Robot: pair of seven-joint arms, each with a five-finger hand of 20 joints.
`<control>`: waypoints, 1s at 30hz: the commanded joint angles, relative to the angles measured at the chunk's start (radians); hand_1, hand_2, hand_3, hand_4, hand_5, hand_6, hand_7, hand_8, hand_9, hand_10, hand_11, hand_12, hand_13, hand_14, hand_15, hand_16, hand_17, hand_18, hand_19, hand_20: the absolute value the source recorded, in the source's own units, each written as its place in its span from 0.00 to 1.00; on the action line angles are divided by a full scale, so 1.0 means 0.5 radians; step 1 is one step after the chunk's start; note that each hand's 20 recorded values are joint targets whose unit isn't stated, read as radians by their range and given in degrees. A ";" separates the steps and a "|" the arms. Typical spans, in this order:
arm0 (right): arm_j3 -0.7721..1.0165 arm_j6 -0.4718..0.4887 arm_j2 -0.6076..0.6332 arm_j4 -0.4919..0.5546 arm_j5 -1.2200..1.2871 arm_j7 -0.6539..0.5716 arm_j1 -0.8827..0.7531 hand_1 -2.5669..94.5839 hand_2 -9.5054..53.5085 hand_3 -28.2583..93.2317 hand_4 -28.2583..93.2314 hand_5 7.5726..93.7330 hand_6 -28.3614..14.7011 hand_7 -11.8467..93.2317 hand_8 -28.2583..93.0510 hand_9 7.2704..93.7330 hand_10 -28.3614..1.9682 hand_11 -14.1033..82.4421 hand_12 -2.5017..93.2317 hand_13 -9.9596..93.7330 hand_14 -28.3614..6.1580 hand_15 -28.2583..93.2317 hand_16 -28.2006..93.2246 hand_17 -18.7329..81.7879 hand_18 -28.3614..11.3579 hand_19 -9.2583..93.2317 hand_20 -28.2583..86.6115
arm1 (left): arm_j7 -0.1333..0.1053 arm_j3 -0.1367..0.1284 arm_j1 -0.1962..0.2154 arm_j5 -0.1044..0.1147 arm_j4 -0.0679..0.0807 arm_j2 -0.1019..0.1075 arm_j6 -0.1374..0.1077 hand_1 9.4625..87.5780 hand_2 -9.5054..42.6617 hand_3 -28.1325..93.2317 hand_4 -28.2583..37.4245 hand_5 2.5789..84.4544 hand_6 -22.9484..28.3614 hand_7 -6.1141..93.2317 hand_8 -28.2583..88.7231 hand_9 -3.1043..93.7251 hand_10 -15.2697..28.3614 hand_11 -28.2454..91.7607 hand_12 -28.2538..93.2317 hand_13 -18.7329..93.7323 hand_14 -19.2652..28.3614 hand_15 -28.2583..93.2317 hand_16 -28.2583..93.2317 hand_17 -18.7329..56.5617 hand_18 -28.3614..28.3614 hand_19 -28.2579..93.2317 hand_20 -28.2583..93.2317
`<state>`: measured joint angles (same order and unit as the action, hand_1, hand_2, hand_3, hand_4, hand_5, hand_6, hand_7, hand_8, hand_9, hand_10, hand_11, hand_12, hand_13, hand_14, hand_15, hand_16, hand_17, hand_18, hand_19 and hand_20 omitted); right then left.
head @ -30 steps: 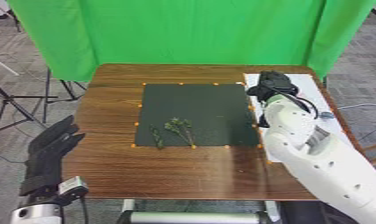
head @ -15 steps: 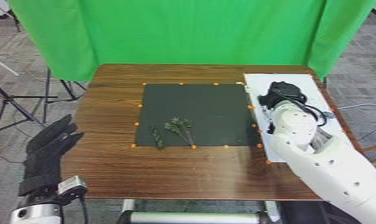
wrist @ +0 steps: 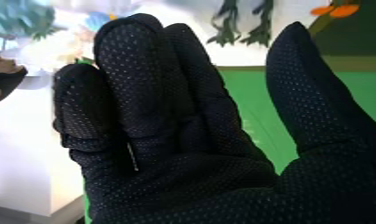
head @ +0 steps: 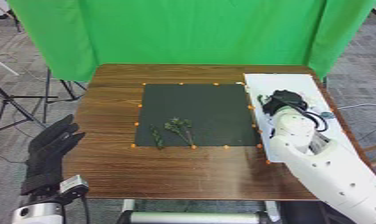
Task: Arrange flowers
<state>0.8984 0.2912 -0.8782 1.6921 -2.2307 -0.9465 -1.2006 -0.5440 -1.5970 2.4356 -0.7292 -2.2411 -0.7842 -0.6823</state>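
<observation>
My right hand is over the white sheet on the table's right side. In the right wrist view the right hand has its fingers straight and the thumb apart, holding nothing. Past the fingertips are dark green sprigs, an orange item, pale blossoms and a teal leafy piece. On the dark mat lie a branching green stem and a thin leafy sprig beside it. At the table's left edge my left hand is open, its fingers extended.
The white sheet runs along the right side, next to the mat. Orange dots mark the mat's border. Brown table top surrounds it, and a green curtain hangs behind. A tripod stands on the floor at left.
The right hand has drawn back toward the robot over the white sheet, uncovering the sheet's far end. The left hand and the stems on the mat have kept still.
</observation>
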 commanded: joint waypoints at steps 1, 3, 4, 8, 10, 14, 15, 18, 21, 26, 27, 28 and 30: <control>0.018 0.071 -0.068 -0.034 -0.075 0.003 -0.048 0.30 0.24 0.84 0.06 0.67 0.34 0.24 0.17 0.66 0.18 0.40 0.21 0.76 0.42 0.79 0.36 0.68 0.25 1.00 0.33 | 0.038 -0.015 0.001 -0.021 -0.003 -0.020 0.027 0.23 0.28 0.93 0.17 0.43 0.63 0.23 0.14 0.35 0.78 0.54 0.27 0.37 0.97 0.77 0.09 0.13 0.88 0.73 0.27; -0.012 0.049 -0.048 -0.033 -0.071 -0.011 -0.044 0.30 0.23 0.84 0.06 0.67 0.35 0.24 0.17 0.66 0.18 0.40 0.21 0.76 0.42 0.79 0.36 0.68 0.25 1.00 0.33 | 0.065 -0.022 -0.007 -0.048 -0.002 -0.047 0.044 0.23 0.28 0.93 0.17 0.43 0.63 0.23 0.14 0.35 0.78 0.54 0.27 0.37 0.97 0.77 0.09 0.13 0.88 0.73 0.27; 0.003 0.066 -0.058 -0.041 -0.085 -0.003 -0.053 0.30 0.23 0.84 0.06 0.67 0.35 0.24 0.17 0.66 0.18 0.40 0.21 0.76 0.42 0.79 0.36 0.68 0.25 1.00 0.33 | 0.076 -0.025 -0.008 -0.060 -0.002 -0.059 0.051 0.23 0.28 0.93 0.17 0.43 0.63 0.23 0.14 0.35 0.78 0.54 0.27 0.38 0.97 0.77 0.09 0.13 0.88 0.73 0.27; -0.084 0.025 -0.045 -0.077 -0.066 -0.057 -0.002 0.31 0.22 0.84 0.06 0.68 0.36 0.25 0.17 0.67 0.20 0.40 0.22 0.77 0.44 0.79 0.36 0.69 0.26 1.00 0.34 | 0.075 -0.015 -0.017 -0.052 0.002 -0.054 0.050 0.23 0.28 0.93 0.18 0.43 0.63 0.23 0.14 0.35 0.78 0.54 0.27 0.37 0.97 0.77 0.09 0.13 0.88 0.73 0.27; -0.120 -0.033 -0.034 -0.092 -0.080 -0.066 0.009 0.33 0.21 0.84 0.05 0.70 0.38 0.25 0.17 0.70 0.22 0.41 0.22 0.78 0.45 0.79 0.36 0.70 0.26 1.00 0.34 | 0.061 -0.016 -0.008 -0.039 0.000 -0.042 0.041 0.23 0.28 0.93 0.18 0.43 0.63 0.23 0.14 0.35 0.78 0.54 0.27 0.38 0.97 0.77 0.09 0.13 0.88 0.73 0.27; -0.173 -0.088 -0.039 -0.132 -0.117 -0.048 0.047 0.37 0.19 0.83 0.04 0.73 0.44 0.28 0.17 0.74 0.28 0.45 0.23 0.81 0.50 0.78 0.36 0.72 0.28 1.00 0.36 | 0.069 -0.025 -0.011 -0.047 0.003 -0.053 0.053 0.23 0.28 0.92 0.18 0.43 0.63 0.23 0.14 0.35 0.78 0.54 0.27 0.38 0.97 0.77 0.09 0.13 0.88 0.73 0.27; -0.194 -0.095 -0.040 -0.146 -0.112 -0.051 0.062 0.38 0.18 0.84 0.04 0.74 0.45 0.29 0.16 0.75 0.30 0.46 0.23 0.81 0.51 0.78 0.36 0.72 0.29 1.00 0.37 | 0.066 -0.023 -0.013 -0.044 0.004 -0.050 0.054 0.23 0.28 0.92 0.17 0.43 0.63 0.23 0.14 0.35 0.78 0.54 0.27 0.38 0.97 0.77 0.09 0.13 0.88 0.73 0.27; -0.207 -0.087 -0.065 -0.179 -0.133 -0.039 0.069 0.40 0.16 0.84 0.03 0.75 0.48 0.31 0.16 0.76 0.33 0.47 0.23 0.82 0.53 0.78 0.37 0.73 0.31 1.00 0.37 | 0.086 -0.013 -0.031 -0.062 0.008 -0.065 0.067 0.23 0.28 0.93 0.18 0.43 0.63 0.23 0.14 0.35 0.78 0.54 0.27 0.38 0.97 0.77 0.09 0.13 0.88 0.73 0.27; -0.239 -0.124 -0.083 -0.202 -0.149 -0.030 0.084 0.43 0.14 0.85 0.01 0.76 0.51 0.32 0.20 0.78 0.37 0.48 0.23 0.83 0.57 0.77 0.37 0.74 0.32 1.00 0.38 | 0.086 -0.017 -0.032 -0.061 0.010 -0.067 0.069 0.22 0.28 0.93 0.18 0.43 0.63 0.23 0.14 0.35 0.78 0.54 0.27 0.38 0.97 0.77 0.09 0.13 0.88 0.73 0.27; -0.284 -0.188 -0.083 -0.242 -0.161 -0.034 0.100 0.51 0.09 0.82 0.00 0.79 0.53 0.34 0.30 0.82 0.43 0.49 0.24 0.86 0.62 0.76 0.38 0.76 0.33 1.00 0.39 | 0.077 -0.011 -0.031 -0.052 0.010 -0.063 0.063 0.23 0.28 0.93 0.18 0.43 0.63 0.23 0.14 0.35 0.78 0.54 0.27 0.38 0.96 0.77 0.09 0.13 0.88 0.73 0.27; -0.288 -0.205 -0.086 -0.247 -0.169 -0.029 0.102 0.53 0.08 0.82 0.00 0.80 0.54 0.34 0.31 0.83 0.46 0.48 0.26 0.87 0.63 0.76 0.38 0.76 0.34 1.00 0.40 | 0.076 -0.013 -0.027 -0.057 0.011 -0.068 0.063 0.23 0.28 0.93 0.17 0.43 0.63 0.23 0.14 0.35 0.78 0.54 0.27 0.38 0.97 0.77 0.09 0.13 0.88 0.73 0.27; -0.283 -0.211 -0.083 -0.245 -0.185 -0.021 0.091 0.55 0.08 0.82 0.00 0.82 0.56 0.35 0.31 0.86 0.50 0.48 0.28 0.88 0.65 0.76 0.39 0.77 0.34 1.00 0.41 | 0.095 -0.022 -0.023 -0.070 0.009 -0.082 0.073 0.23 0.28 0.93 0.17 0.43 0.63 0.23 0.14 0.35 0.78 0.54 0.27 0.38 0.97 0.77 0.09 0.13 0.88 0.73 0.27; -0.293 -0.242 -0.063 -0.226 -0.180 -0.026 0.089 0.56 0.07 0.82 0.00 0.83 0.58 0.36 0.31 0.88 0.53 0.46 0.30 0.89 0.66 0.75 0.39 0.77 0.33 1.00 0.42 | 0.096 -0.022 -0.022 -0.070 0.009 -0.087 0.075 0.23 0.28 0.93 0.18 0.43 0.63 0.23 0.14 0.35 0.78 0.54 0.27 0.38 0.97 0.77 0.09 0.13 0.88 0.73 0.27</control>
<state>0.7720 0.2088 -0.9097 1.5882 -2.3146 -0.9672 -1.1327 -0.5102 -1.6034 2.4139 -0.7519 -2.2368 -0.8081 -0.6598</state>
